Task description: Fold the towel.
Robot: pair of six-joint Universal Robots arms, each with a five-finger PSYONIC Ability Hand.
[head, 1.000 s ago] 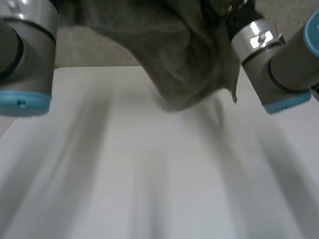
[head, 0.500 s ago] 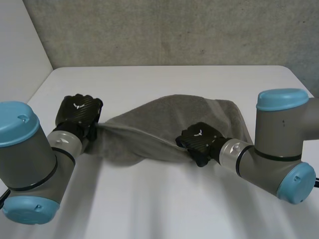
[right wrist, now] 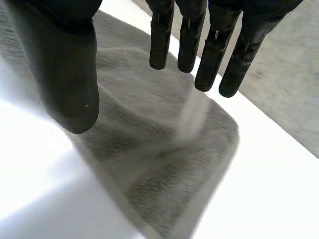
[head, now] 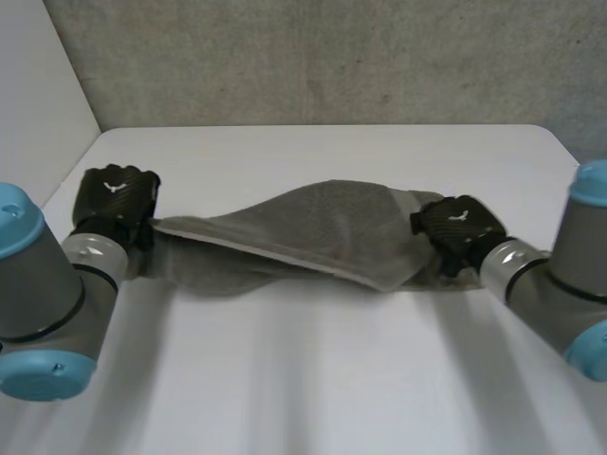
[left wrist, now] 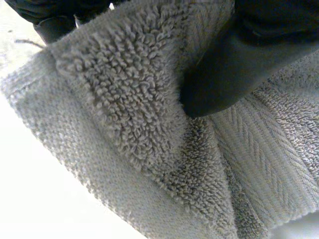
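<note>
The towel [head: 313,232] lies on the table [head: 313,379], drawn out in a long, rumpled band from 9 o'clock to 3 o'clock across the middle. It is widest and humped toward its 3 o'clock half, and narrows toward the 9 o'clock end.

The left hand [head: 116,201] is at the band's 9 o'clock end. In the left wrist view its thumb [left wrist: 224,82] presses onto the towel's [left wrist: 124,124] looped pile, with the fingers [left wrist: 52,17] curled in on the other side of a raised fold. The cloth is pinched between them.

The right hand [head: 457,227] sits at the 3 o'clock end, over the towel's corner. In the right wrist view its fingers [right wrist: 160,37] are straight and spread well apart from the thumb [right wrist: 70,74]. Nothing is held between them, and the towel [right wrist: 164,164] lies flat on the table [right wrist: 269,199] beneath the palm. I cannot tell whether the fingertips touch the cloth.
</note>
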